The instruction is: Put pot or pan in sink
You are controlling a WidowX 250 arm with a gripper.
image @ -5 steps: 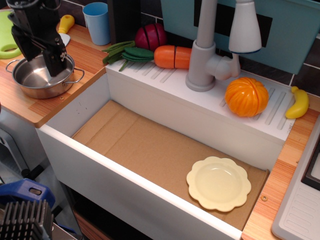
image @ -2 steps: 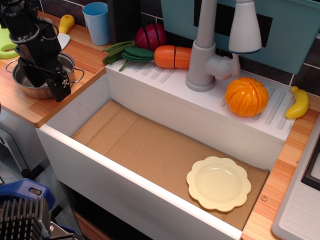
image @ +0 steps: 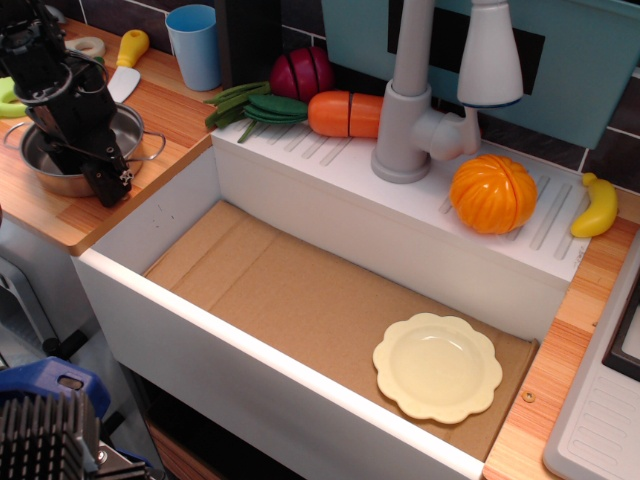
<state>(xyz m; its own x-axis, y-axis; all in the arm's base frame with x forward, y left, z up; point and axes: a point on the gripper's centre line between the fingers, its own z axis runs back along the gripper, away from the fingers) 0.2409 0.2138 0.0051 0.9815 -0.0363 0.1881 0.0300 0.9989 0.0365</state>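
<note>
The small shiny steel pot (image: 42, 152) stands on the wooden counter left of the sink, with a wire loop handle showing at its right. My black gripper (image: 93, 172) is low over the pot's near right rim. One finger (image: 106, 186) reaches down outside the rim, and the other reaches down inside the pot. I cannot tell whether the jaws are closed on the rim. The sink (image: 250, 352) is a big white basin with a brown cardboard floor and a grey faucet (image: 405, 110) behind it.
A pale yellow scalloped plate (image: 437, 366) lies in the sink's right end. A blue cup (image: 194, 45), a toy knife (image: 125, 62), green beans (image: 245, 103), a carrot (image: 345, 113), a red onion (image: 302, 72), an orange pumpkin (image: 493, 193) and a banana (image: 596, 206) lie around the back.
My gripper has come down from above the pot to its near right rim and shifted slightly left. The pot looks nudged a little to the left.
</note>
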